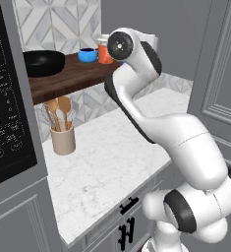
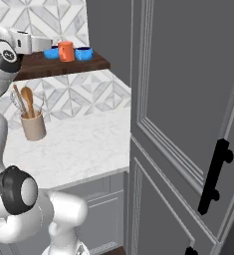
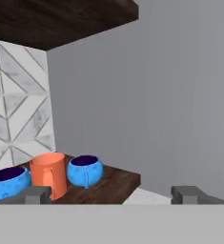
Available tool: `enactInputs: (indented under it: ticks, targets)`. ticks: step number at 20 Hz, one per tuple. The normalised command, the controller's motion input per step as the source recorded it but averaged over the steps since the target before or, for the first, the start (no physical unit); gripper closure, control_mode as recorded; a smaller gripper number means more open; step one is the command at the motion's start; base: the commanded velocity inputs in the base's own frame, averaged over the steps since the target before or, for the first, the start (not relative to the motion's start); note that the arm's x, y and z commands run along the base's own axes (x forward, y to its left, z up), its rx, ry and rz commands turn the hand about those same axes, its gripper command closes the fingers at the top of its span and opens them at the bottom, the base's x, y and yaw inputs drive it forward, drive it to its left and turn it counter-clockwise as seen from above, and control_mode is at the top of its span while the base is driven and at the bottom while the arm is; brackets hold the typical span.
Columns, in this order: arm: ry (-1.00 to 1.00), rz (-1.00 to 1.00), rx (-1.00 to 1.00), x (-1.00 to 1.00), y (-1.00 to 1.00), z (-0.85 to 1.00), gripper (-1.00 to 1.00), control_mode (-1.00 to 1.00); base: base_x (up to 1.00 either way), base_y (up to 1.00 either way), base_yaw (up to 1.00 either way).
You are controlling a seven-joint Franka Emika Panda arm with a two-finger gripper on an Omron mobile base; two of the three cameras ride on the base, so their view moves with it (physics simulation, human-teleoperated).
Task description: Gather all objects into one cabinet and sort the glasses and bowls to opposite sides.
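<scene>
The dark brown shelf board [image 1: 68, 81] carries the wide black bowl [image 1: 43, 63] at its left end. Toward its right end stand a blue cup [image 1: 87, 55] and the orange-red mug [image 1: 105, 53]. From the right base view the mug [image 2: 66, 51] stands between two blue cups [image 2: 51, 52] [image 2: 83, 53]. My gripper [image 3: 112, 194] is open with nothing between its fingers, held level with the shelf [image 3: 108, 183] and a little short of it. In the hand view, the mug [image 3: 49, 174] and both cups [image 3: 85, 170] [image 3: 6, 183] sit left of centre.
A beige utensil holder [image 1: 63, 140] with wooden spoons stands on the marble counter [image 1: 112, 167] below the shelf. A black microwave [image 1: 6, 98] lies at the left. A tall grey door with a black bar handle [image 2: 215, 174] is on the right. Another dark board [image 3: 61, 19] hangs overhead.
</scene>
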Motion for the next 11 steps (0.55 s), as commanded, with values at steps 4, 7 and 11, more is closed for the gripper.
enactInputs:
  ticks: [4, 7, 11]
  targets:
    - [-0.02, -0.02, 0.02, -1.0, -0.43, 0.0, -1.0, -1.0, 0.0, 0.0, 0.0]
    - [0.0, 0.0, 0.0, -1.0, -0.49, 0.0, -1.0, -1.0, 0.0, 0.0, 0.0]
    - [0.0, 0.01, 0.0, -1.0, -0.36, 0.0, -1.0, -1.0, 0.0, 0.0, 0.0]
